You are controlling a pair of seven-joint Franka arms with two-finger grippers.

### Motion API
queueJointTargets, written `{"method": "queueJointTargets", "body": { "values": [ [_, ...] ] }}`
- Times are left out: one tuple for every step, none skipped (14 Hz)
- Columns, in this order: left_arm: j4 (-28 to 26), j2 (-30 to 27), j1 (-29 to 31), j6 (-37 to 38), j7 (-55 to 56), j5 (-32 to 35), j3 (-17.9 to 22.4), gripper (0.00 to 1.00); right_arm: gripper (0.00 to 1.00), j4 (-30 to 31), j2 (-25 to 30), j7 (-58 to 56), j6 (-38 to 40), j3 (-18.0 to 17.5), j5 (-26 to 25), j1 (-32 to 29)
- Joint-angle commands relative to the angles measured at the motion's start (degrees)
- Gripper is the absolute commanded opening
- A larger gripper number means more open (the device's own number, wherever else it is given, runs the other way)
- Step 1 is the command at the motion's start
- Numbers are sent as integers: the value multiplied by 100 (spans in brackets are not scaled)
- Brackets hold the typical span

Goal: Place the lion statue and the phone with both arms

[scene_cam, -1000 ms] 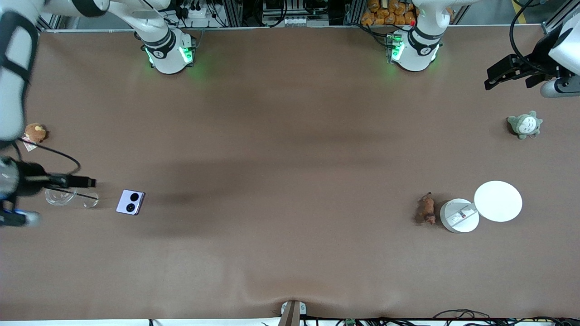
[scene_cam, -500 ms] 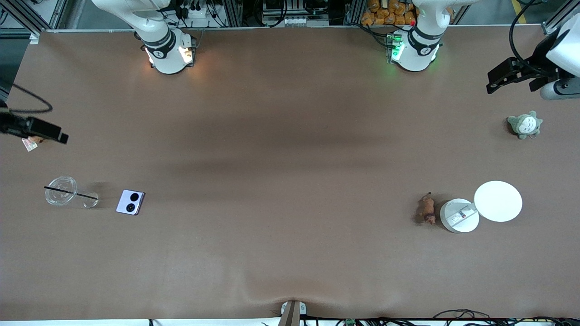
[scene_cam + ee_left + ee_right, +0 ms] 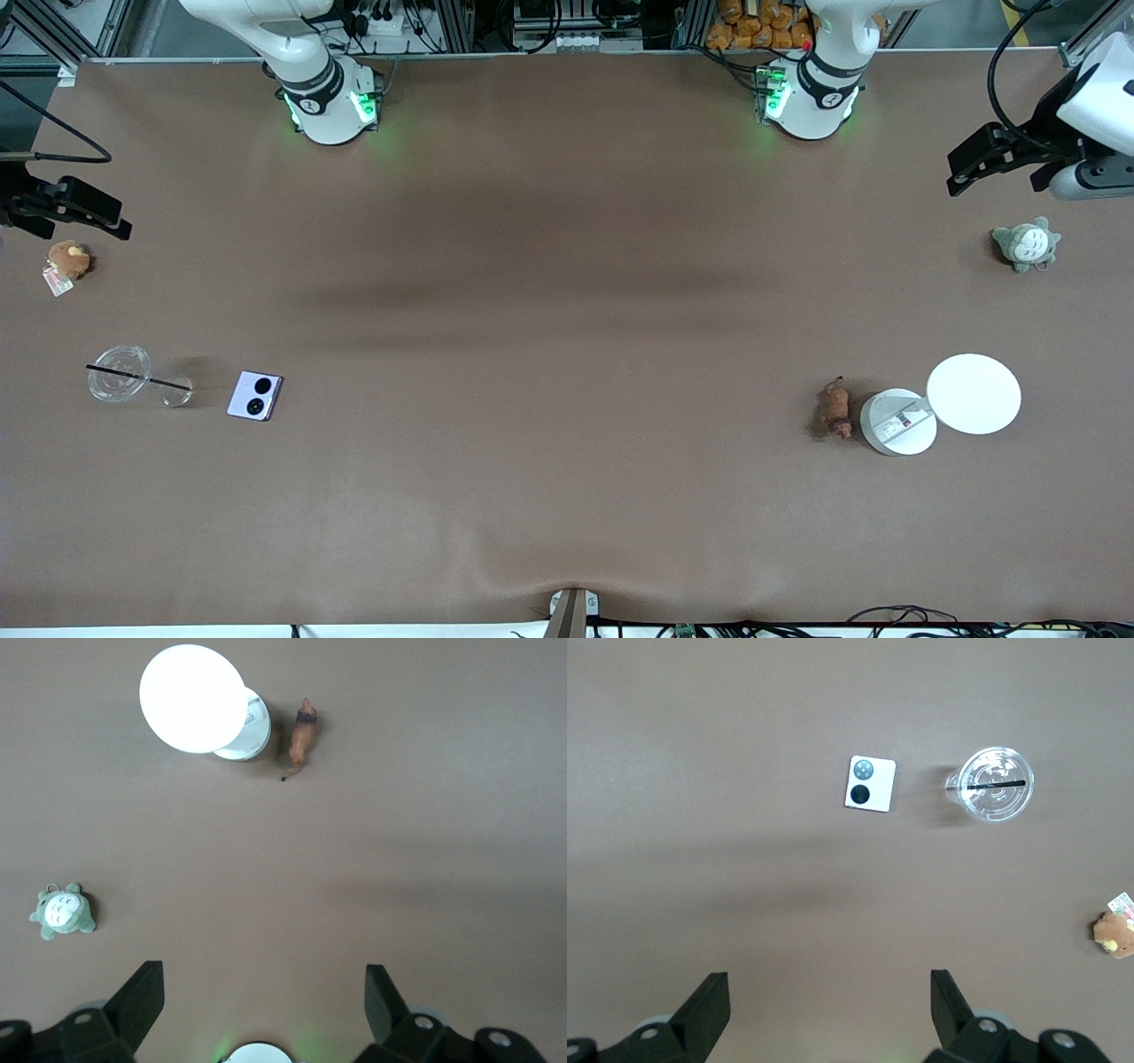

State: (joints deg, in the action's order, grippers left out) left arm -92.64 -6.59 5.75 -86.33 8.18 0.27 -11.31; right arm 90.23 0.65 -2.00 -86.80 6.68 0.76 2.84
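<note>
Lion statue point(image 3: 835, 410) and phone point(image 3: 255, 395) lie on the table; my left gripper point(image 3: 997, 159) and right gripper point(image 3: 75, 208) hang above, released.

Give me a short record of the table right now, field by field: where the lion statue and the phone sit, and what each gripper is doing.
lion statue: lying on the table toward the left arm's end, beside the small white round box
phone: flat on the table toward the right arm's end, beside the clear cup
left gripper: open, empty, in the air above the table
right gripper: open, empty, above the table
</note>
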Motion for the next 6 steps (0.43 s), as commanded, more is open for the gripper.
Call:
{"method": "queueJointTargets", "body": {
  "values": [
    [115, -9, 75, -24, -45, 8, -29, 100, 100, 117, 102, -107, -65, -18, -58, -64],
    [115, -9, 75, -24, -36, 17, -29, 100, 100, 117, 102, -107, -74, -18, -15, -64],
    [124, -9, 84, -15, -36, 17, -29, 100, 100, 117, 102, -116, -74, -18, -5, -55],
    [124, -9, 75, -7, -27, 35, -29, 100, 100, 126, 102, -116, -74, -18, -5, -55],
    [141, -9, 75, 11, -27, 78, -29, 100, 100, 126, 102, -116, -74, -18, -5, -55],
    [159, -1, 66, 72, -27, 79, -29, 100, 100, 126, 102, -116, -74, -18, -5, -55]
  ]
}}
